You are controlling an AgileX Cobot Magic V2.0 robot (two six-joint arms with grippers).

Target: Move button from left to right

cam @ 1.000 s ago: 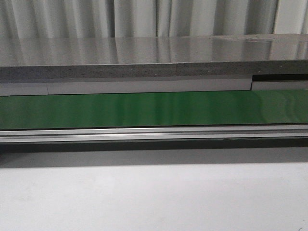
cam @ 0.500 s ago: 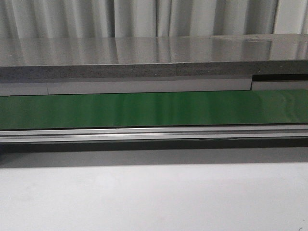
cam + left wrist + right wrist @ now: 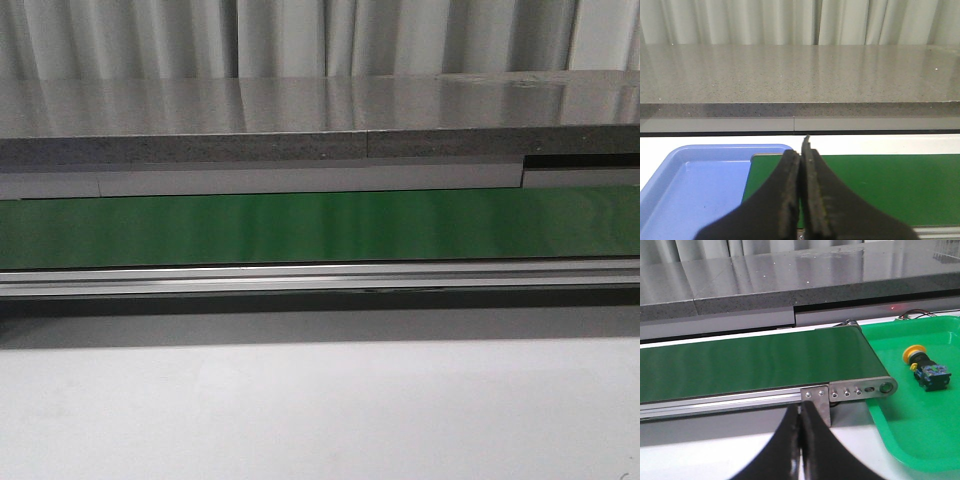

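The button [image 3: 924, 367], with a yellow-orange disc head and a black body with bluish marks, lies on its side in the green tray [image 3: 920, 435], seen only in the right wrist view. My right gripper [image 3: 800, 412] is shut and empty, in front of the conveyor's right end, well apart from the button. My left gripper [image 3: 801, 155] is shut with nothing between its fingers, above the green belt's left end beside a blue tray [image 3: 695, 185]. Neither gripper shows in the front view.
A green conveyor belt [image 3: 320, 226] with an aluminium side rail [image 3: 320, 278] crosses the scene. A grey stone counter [image 3: 320, 125] runs behind it, with curtains beyond. White tabletop [image 3: 320, 410] lies in front. The belt's metal end bracket [image 3: 850, 390] adjoins the green tray.
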